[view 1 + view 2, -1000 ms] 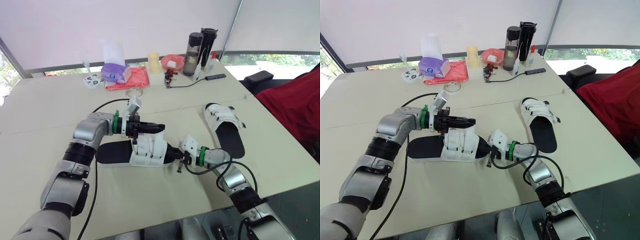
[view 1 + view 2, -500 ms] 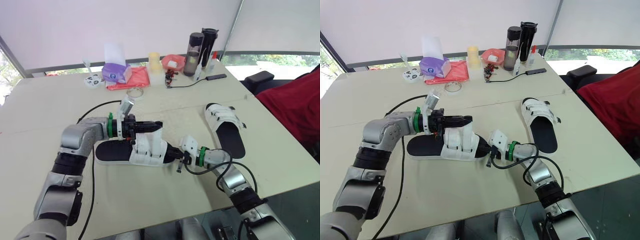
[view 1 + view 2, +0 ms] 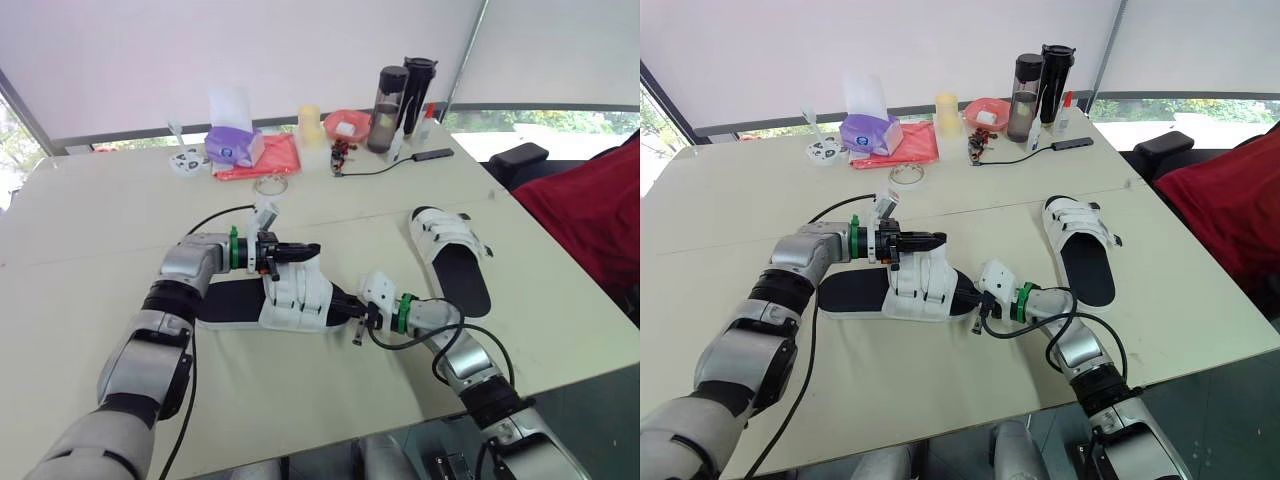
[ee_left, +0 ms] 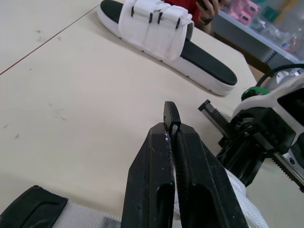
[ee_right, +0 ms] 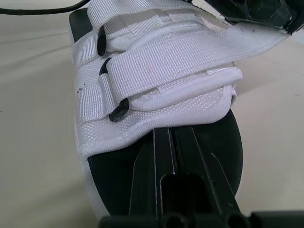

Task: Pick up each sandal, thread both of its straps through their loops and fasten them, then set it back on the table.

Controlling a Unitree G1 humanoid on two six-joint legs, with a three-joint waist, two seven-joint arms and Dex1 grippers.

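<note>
The near sandal, white upper on a black sole, lies on the table in front of me. My left gripper is shut on the end of its upper white strap, holding it just above the upper; it is also visible in the left wrist view. My right gripper is shut on the toe of the sandal's black sole. A second sandal lies to the right with its straps laid flat across the upper.
At the back of the table stand a purple tissue box, a red cloth, a yellow cup, a pink bowl, two dark bottles and a cable. A red-covered chair sits beyond the right edge.
My left arm swung out to the left and came back, its gripper staying on the strap by the upper. The sandal shifted slightly. The right gripper has held still.
</note>
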